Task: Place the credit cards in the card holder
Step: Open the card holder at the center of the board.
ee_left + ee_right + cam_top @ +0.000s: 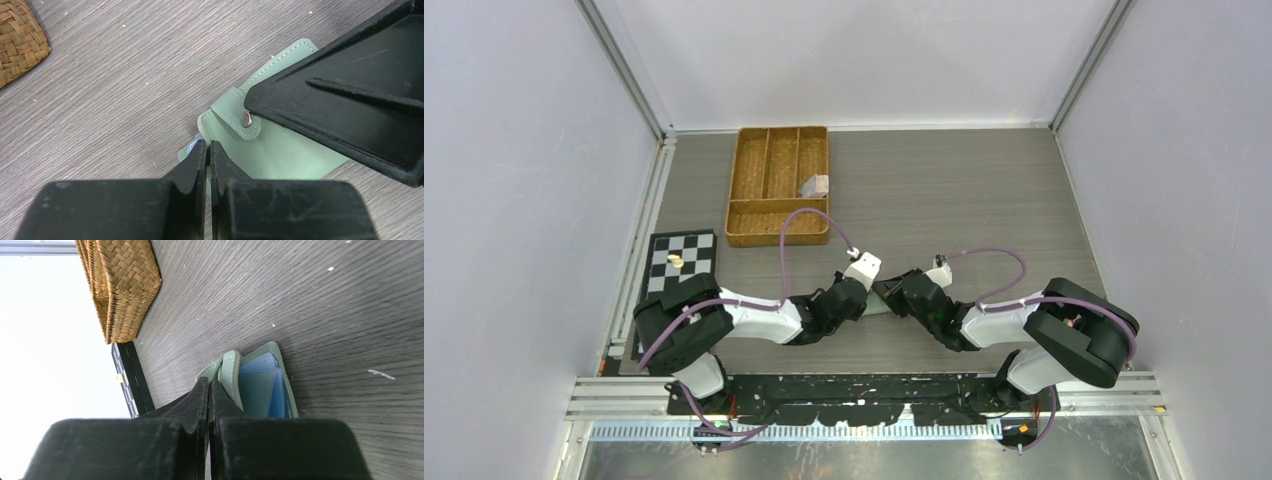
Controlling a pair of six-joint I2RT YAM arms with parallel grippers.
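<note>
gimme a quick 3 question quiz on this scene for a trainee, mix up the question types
1. True or false: the card holder lies on the table, outside the woven tray.
2. In the right wrist view, the cards showing in the card holder's pockets are: A red, B blue, C yellow.
3. Fill in: the left end effector has its fingers ___ (open or shut).
Key: 1 true; 2 B; 3 shut.
</note>
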